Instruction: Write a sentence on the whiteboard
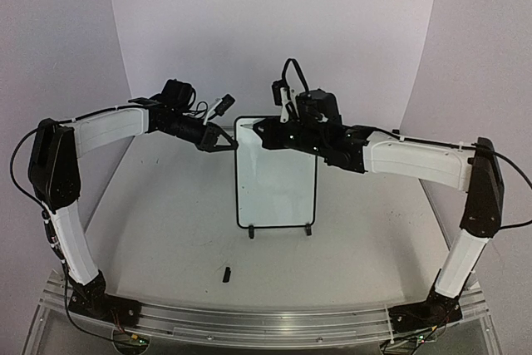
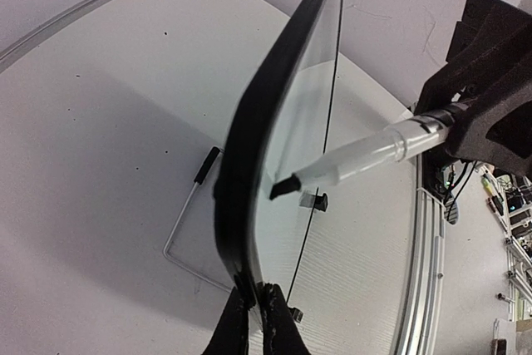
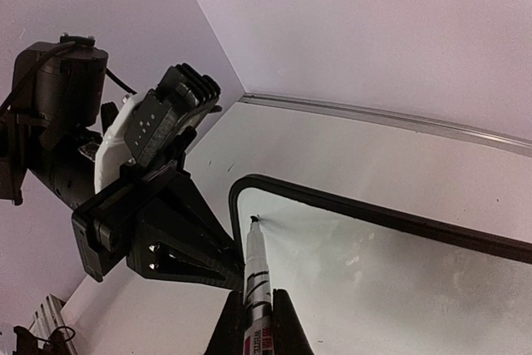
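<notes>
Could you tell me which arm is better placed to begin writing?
Right: the right gripper holds the marker, tip at a corner of the blank whiteboard; the left gripper only clamps its edge.

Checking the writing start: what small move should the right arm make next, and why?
Probably ease the marker tip onto the whiteboard and begin the first stroke: the board looks blank, the tip sits by its top-left corner, and the left gripper clamps the frame.

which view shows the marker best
Left wrist: the marker lies side-on, with its dark tip and white barrel clear against the whiteboard. Right wrist looks along it from behind, held in the right gripper, so it is foreshortened. Top external shows it tiny, by the whiteboard's top left corner.
</notes>
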Available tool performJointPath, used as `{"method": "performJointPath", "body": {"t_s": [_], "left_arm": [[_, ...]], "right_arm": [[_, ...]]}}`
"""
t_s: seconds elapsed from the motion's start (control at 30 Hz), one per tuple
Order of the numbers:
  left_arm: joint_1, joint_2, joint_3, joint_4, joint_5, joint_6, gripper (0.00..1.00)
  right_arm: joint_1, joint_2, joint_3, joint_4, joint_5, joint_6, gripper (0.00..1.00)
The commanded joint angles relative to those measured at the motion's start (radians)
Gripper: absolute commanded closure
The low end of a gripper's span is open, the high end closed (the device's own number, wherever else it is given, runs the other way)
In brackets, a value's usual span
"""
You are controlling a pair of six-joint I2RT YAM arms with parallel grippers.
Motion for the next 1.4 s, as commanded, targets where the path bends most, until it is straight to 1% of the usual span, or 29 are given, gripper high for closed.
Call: {"method": "performJointPath", "body": {"t_s": [0.0, 0.5, 0.83, 1.37], "left_arm": [[-0.017, -0.002, 0.004, -0.044, -0.046, 0.066, 1.0], [-0.019, -0.006, 0.005, -0.045, -0.052, 0.068, 1.0], [-0.019, -0.01, 0.002, -0.046, -0.055, 0.072, 1.0], [-0.025, -0.009, 0.0, -0.051, -0.06, 0.076, 1.0]], "right_arm": [[-0.013, 0.014, 0.027, -0.008, 0.069, 0.017, 1.0], [-0.013, -0.044, -0.115, -0.016, 0.048, 0.06, 1.0], [-0.013, -0.058, -0.089, -0.012, 0.09, 0.057, 1.0], [-0.013, -0.084, -0.088, 0.066, 0.144, 0.045, 1.0]]}}
